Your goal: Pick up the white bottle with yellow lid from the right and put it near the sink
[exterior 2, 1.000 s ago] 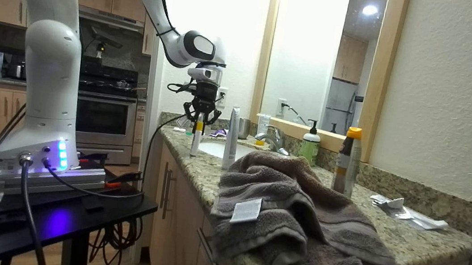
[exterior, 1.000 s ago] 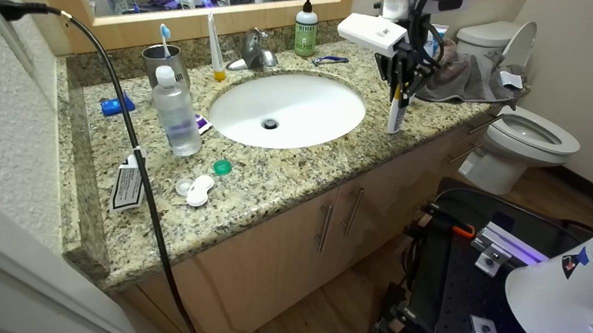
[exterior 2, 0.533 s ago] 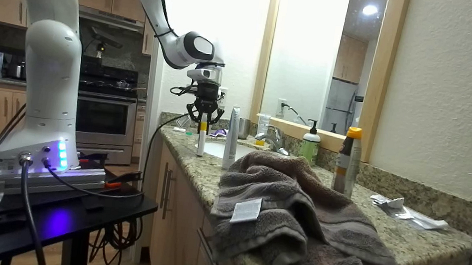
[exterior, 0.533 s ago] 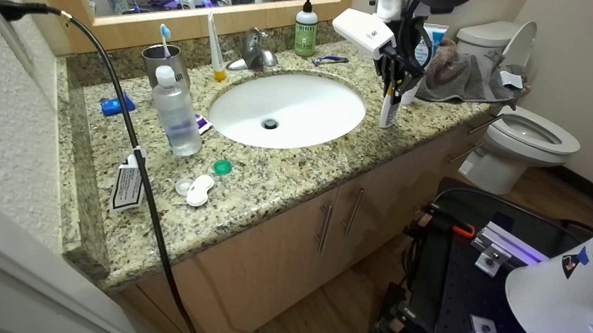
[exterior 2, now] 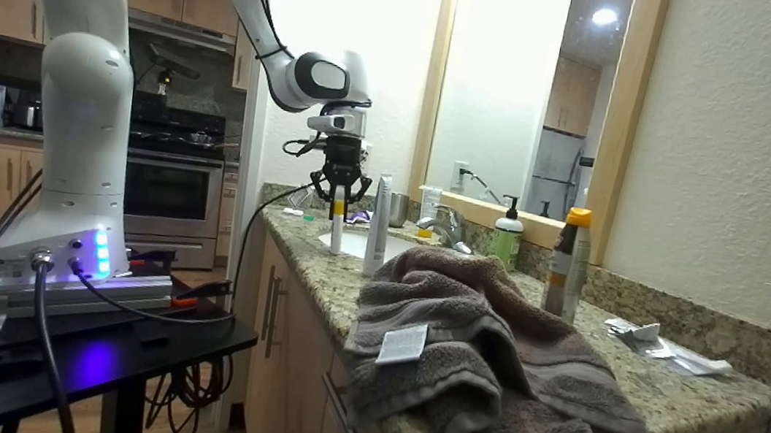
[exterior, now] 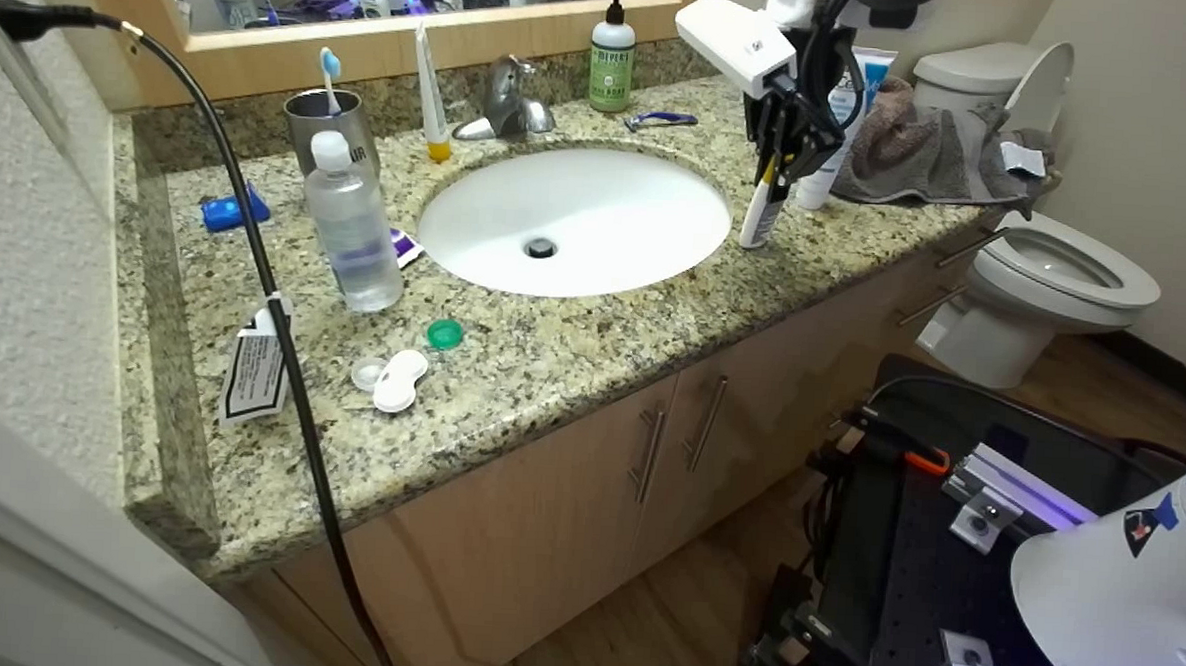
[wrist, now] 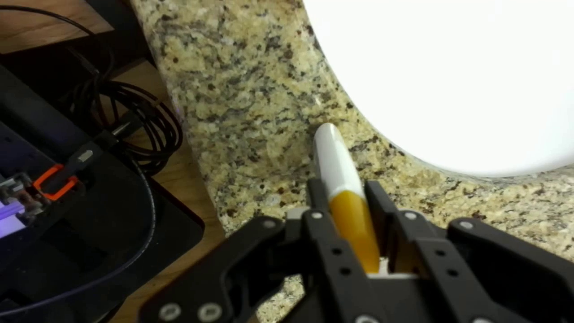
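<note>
The white bottle with yellow lid is slim and upright, its white end pointing down and its yellow cap up in my gripper. It leans in this exterior view. It also shows in an exterior view and in the wrist view. My gripper has its fingers around the cap, one on each side. The bottle's low end is at or just above the granite; I cannot tell whether it touches. The sink is an oval white basin right beside the bottle; its edge shows in the wrist view.
A tall white-and-blue tube stands close to the gripper. A grey-brown towel lies behind it. A razor, a green soap bottle and the chrome tap are along the back. A clear bottle stands across the sink.
My gripper has carried the bottle towards the sink's edge, away from the counter's front edge. The bottle leans more in an exterior view than it did. The tall tube is less covered by the gripper.
</note>
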Controlling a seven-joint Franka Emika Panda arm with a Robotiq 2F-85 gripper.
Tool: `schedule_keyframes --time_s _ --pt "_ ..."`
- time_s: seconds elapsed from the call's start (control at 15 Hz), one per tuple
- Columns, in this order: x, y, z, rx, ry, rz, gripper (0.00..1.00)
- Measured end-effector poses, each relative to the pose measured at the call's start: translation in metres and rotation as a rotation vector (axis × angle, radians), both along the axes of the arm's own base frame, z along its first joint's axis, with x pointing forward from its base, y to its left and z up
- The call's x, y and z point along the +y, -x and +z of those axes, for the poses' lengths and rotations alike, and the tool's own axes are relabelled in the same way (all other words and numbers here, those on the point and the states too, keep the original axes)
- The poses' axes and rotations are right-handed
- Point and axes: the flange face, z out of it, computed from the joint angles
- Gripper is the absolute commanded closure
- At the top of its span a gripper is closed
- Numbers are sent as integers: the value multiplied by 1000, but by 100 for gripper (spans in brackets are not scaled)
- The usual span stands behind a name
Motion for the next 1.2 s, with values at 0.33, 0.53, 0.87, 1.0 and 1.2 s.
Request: schedule_keyframes --time_s 0.33,0.53,0.87,1.0,1.2 --pt "-8 12 2 -5 -48 5 89" --pt "-8 17 2 -1 -53 6 94" --pt "-7 19 2 -1 -54 6 42" --pt "-5 23 -5 14 -62 6 28" --pt "0 30 -15 36 -74 7 6"
